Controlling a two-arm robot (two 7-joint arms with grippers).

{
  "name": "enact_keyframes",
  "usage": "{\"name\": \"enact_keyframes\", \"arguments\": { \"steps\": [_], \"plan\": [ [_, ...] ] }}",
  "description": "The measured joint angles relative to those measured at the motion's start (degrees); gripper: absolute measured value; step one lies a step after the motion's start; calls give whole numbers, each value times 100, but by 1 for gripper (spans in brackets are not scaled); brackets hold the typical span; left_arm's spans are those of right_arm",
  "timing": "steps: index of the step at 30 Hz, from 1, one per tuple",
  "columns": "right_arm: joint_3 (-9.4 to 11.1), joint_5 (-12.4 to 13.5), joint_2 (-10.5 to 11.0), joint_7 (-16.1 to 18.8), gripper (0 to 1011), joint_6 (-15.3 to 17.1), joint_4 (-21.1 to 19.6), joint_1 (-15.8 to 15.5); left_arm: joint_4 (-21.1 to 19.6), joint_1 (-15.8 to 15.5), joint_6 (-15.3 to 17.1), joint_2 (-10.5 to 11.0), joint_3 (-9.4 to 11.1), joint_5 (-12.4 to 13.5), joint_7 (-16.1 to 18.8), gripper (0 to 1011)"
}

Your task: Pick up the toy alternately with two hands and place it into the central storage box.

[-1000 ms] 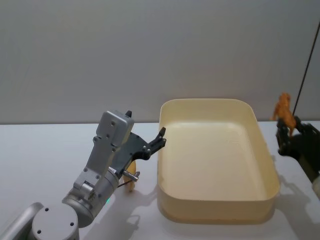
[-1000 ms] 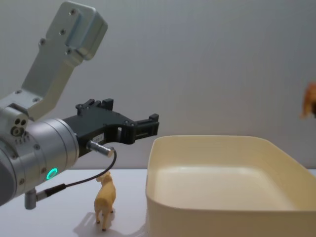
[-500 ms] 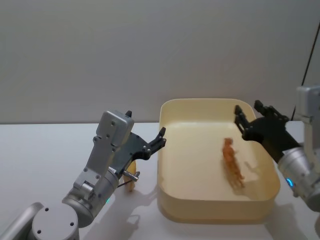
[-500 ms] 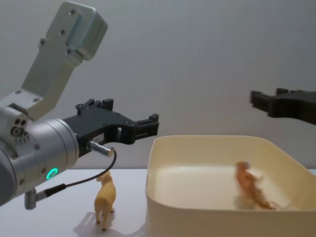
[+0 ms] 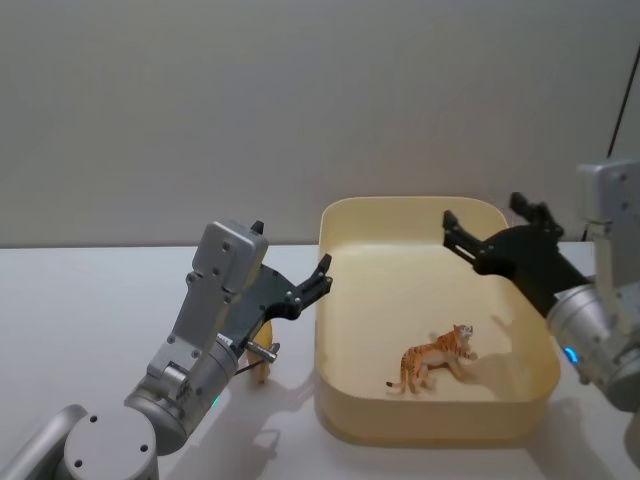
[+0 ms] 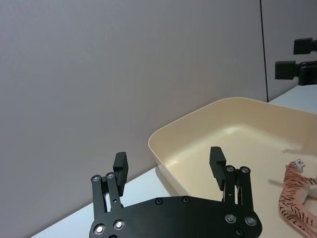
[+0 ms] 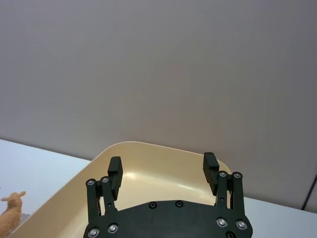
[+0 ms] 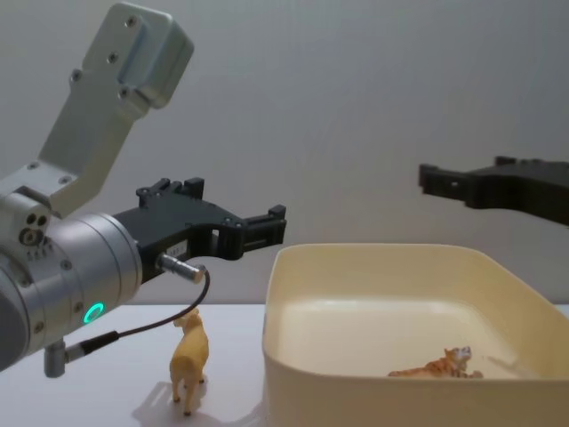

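An orange striped tiger toy (image 5: 435,358) lies on its side on the floor of the central storage box (image 5: 430,210), towards its near right; it is also seen as tiger toy (image 8: 440,365) and tiger toy (image 6: 297,193). My right gripper (image 5: 485,212) hovers open and empty above the box's far right part; in its wrist view the right gripper (image 7: 162,167) has its jaws spread over the box rim (image 7: 143,146). My left gripper (image 5: 290,247) is open and empty just left of the box, and the left gripper (image 6: 168,163) faces the box. A tan animal toy (image 8: 189,356) stands on the table below it.
The tan animal toy (image 5: 262,352) is partly hidden behind my left arm, close to the box's left wall. A cable loops from the left wrist (image 8: 178,267) above it. White table (image 5: 80,300) stretches to the left; a plain wall stands behind.
The right gripper swung in from the right edge over the box, opened and let go of the tiger, which fell and settled on the box floor. The left arm stayed still.
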Motion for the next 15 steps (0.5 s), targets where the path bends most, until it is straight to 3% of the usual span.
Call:
{"name": "enact_keyframes", "arguments": {
  "steps": [3, 15],
  "plan": [
    [79, 62, 90, -65, 1001, -59, -84, -79, 0, 0, 0, 0, 0, 0, 0, 1001],
    [485, 418, 538, -452, 1001, -251, -521, -535, 0, 0, 0, 0, 0, 0, 0, 1001]
  ]
}}
